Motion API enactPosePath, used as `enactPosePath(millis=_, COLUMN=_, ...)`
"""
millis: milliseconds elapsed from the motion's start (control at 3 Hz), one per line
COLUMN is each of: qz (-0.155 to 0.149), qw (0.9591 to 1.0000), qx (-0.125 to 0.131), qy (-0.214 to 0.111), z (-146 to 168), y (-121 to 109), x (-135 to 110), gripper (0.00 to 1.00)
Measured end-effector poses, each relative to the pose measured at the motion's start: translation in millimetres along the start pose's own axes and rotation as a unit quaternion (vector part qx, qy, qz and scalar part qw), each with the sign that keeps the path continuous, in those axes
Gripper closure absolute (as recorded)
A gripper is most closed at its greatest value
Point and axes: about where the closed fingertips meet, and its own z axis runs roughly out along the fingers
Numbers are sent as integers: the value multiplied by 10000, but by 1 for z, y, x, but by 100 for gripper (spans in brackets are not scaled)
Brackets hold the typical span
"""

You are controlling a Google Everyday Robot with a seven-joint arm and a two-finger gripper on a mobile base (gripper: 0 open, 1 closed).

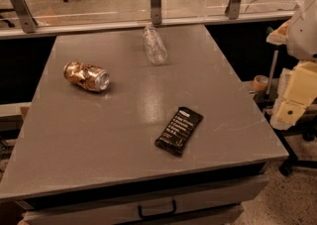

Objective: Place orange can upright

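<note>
Seen on its side at the left rear of the grey table: orange can, well apart from the gripper off the right edge, open or closed impossible to tell. Judged barely begun, with reaching, grasping and standing upright all ahead.

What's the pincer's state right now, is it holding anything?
The pincer: off the right edge of the table, not holding the orange can, which lies on its side; open or closed cannot be told.
</note>
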Motion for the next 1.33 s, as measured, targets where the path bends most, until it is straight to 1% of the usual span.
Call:
enactPosePath(millis=333, qz=-15, qw=10000, qx=28, qy=-28, z=-1, y=-1, x=-3, gripper=0)
enactPosePath(millis=667, qz=-360, qw=9989, qx=-9, qy=-312, z=16, y=-8, x=-59, gripper=0)
enactPosePath(millis=1000, qz=-842, qw=9941, qx=-11, qy=-687, z=38, y=-19, x=-141, gripper=0)
enactPosePath(millis=1333, qz=-1306, qw=9846, qx=-17, qy=-1164, z=44, y=-25, x=-232, gripper=0)
